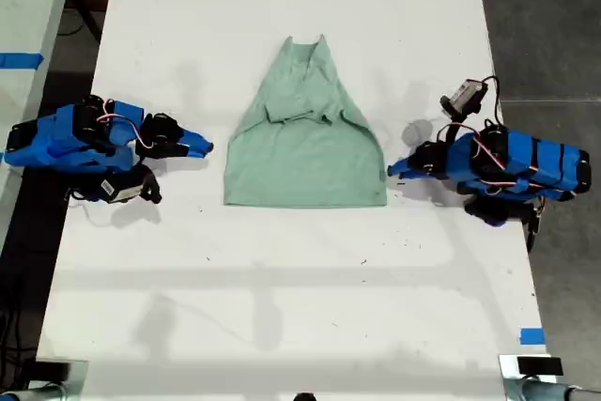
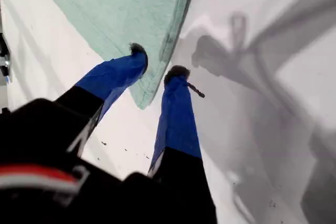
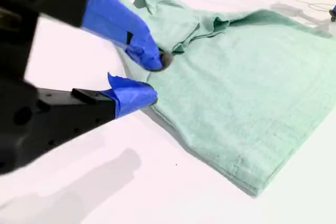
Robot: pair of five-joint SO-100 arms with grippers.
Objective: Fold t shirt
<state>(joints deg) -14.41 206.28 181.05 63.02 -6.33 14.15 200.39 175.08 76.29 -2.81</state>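
T shirt (image 1: pixel 305 143): lies flat on the white table (image 1: pixel 282 307), sleeves folded in, between my two grippers.
My first gripper (image 2: pixel 157 66): jaws narrowly parted, holding nothing, tips straddling a hem corner of the shirt; it is the arm at the exterior view's right.
My second gripper (image 3: pixel 147 77): jaws apart, empty, tips just at the shirt's side edge, cloth directly ahead; exterior view's left.

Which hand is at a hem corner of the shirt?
My first hand, on the exterior view's right: its open fingers straddle a hem corner of the t shirt. My second hand is open at the shirt's side edge instead.
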